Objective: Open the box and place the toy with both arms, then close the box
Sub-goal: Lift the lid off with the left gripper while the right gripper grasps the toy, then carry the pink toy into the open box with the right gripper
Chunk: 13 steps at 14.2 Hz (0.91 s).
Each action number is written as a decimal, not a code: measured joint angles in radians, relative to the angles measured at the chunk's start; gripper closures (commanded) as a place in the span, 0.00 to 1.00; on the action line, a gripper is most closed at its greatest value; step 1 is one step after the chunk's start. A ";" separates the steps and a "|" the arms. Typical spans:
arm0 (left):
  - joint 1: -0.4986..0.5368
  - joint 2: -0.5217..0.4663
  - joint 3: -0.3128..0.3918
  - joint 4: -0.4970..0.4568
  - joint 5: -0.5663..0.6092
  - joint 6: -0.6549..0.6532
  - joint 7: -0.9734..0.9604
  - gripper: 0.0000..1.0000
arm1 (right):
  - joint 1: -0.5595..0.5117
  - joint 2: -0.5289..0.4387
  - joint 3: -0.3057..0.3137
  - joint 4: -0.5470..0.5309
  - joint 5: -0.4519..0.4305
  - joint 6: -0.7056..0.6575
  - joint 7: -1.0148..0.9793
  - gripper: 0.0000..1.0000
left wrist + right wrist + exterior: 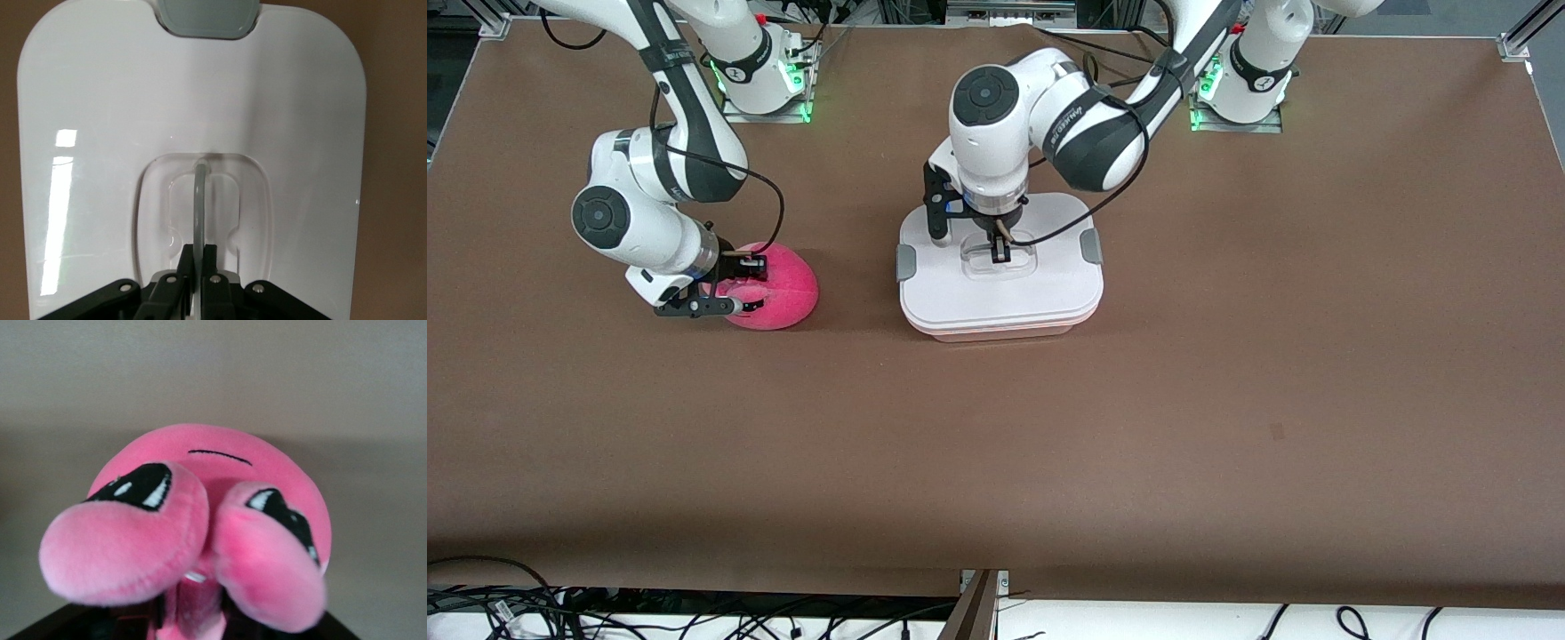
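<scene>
The box [1000, 284] stands mid-table, a pink tub under a white lid with grey side clips [1090, 245]. My left gripper [1000, 251] is down in the lid's recessed centre and shut on the clear handle [198, 200]. The lid [100, 133] sits on the tub. The pink plush toy [783, 289] lies on the table toward the right arm's end. My right gripper [738, 284] is closing on the toy's edge. In the right wrist view the toy [220, 463] bulges over the fingers and hides them, with its dark eyes showing.
The brown table top [1138, 444] stretches wide around the box and the toy. Both arm bases [1254, 80] stand along the table's edge farthest from the front camera. Cables lie off the table's near edge.
</scene>
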 measured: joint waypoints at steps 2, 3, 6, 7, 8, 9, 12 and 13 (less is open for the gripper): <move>0.004 -0.008 0.005 0.043 0.000 -0.072 0.000 1.00 | 0.000 -0.003 0.002 0.041 -0.001 -0.046 -0.051 1.00; 0.012 -0.014 0.011 0.059 0.000 -0.100 0.000 1.00 | 0.001 -0.005 0.002 0.068 -0.001 -0.070 -0.105 1.00; 0.110 -0.030 0.017 0.090 -0.007 -0.160 0.053 1.00 | 0.005 -0.010 0.004 0.188 -0.007 -0.177 -0.302 1.00; 0.164 -0.035 0.019 0.097 -0.024 -0.179 0.093 1.00 | 0.014 -0.011 0.005 0.233 -0.024 -0.216 -0.383 1.00; 0.227 -0.040 0.021 0.103 -0.040 -0.200 0.147 1.00 | 0.032 -0.011 0.006 0.281 -0.045 -0.253 -0.460 1.00; 0.295 -0.044 0.021 0.112 -0.051 -0.224 0.217 1.00 | 0.059 -0.009 0.007 0.328 -0.061 -0.288 -0.524 1.00; 0.483 -0.045 0.025 0.138 -0.058 -0.287 0.439 1.00 | 0.150 0.000 0.015 0.430 -0.070 -0.357 -0.726 1.00; 0.530 -0.045 0.026 0.140 -0.059 -0.300 0.497 1.00 | 0.185 0.005 0.019 0.450 -0.070 -0.364 -0.802 1.00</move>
